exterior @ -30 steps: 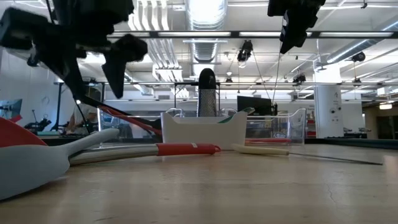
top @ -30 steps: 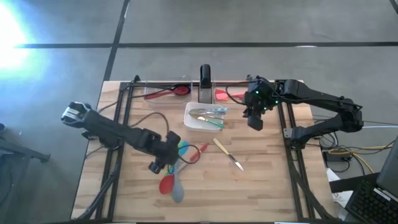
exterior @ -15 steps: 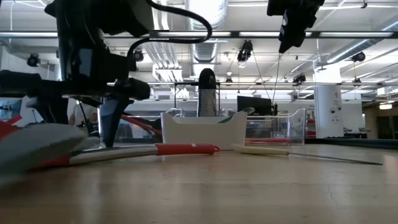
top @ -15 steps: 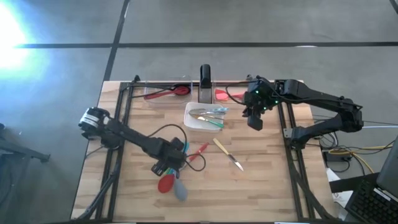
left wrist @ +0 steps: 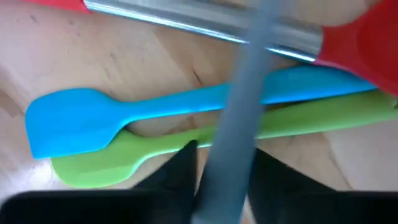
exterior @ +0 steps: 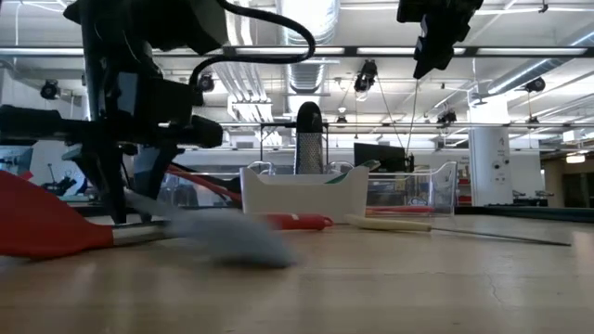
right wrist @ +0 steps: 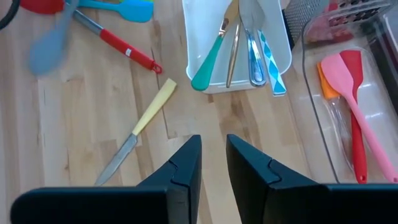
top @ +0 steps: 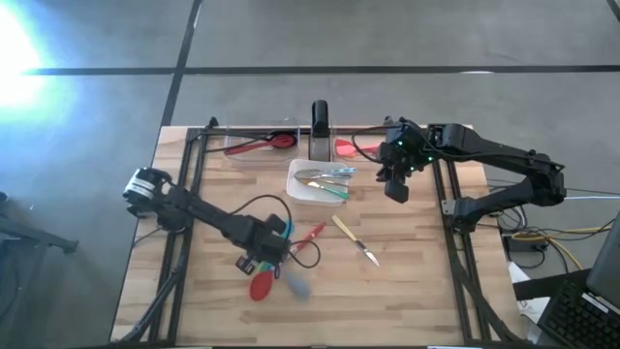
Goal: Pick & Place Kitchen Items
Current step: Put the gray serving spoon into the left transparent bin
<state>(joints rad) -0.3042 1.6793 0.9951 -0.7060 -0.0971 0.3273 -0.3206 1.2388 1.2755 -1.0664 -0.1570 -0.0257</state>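
Left end effector: low over the utensil cluster on the near-left part of the worktop; in my left wrist view its fingers are closing on the grey spoon at the handle.
Grey spoon lie: bowl trails off toward the worktop's near edge and to the right of the end effector; long axis runs diagonally, crossing over the blue spoon and the green spoon beneath it.
Nearer arm: left, by a wide margin; the cluster sits well apart from the right arm.
Right end effector: hovers high, just beside the white dish on its right; fingers stand a narrow gap apart, holding nothing.
Count, loose on worktop: I make out one grey spoon, one blue, one green, one red spoon, one wooden-handled knife.
Count, white dish: about four slim pieces of cutlery.
Count, bins: one red utensil in the left bin; a pink spatula, a red spatula and an orange utensil in the right bin.
Judgement: lift should go straight up so the crossing spoons are not dragged along.
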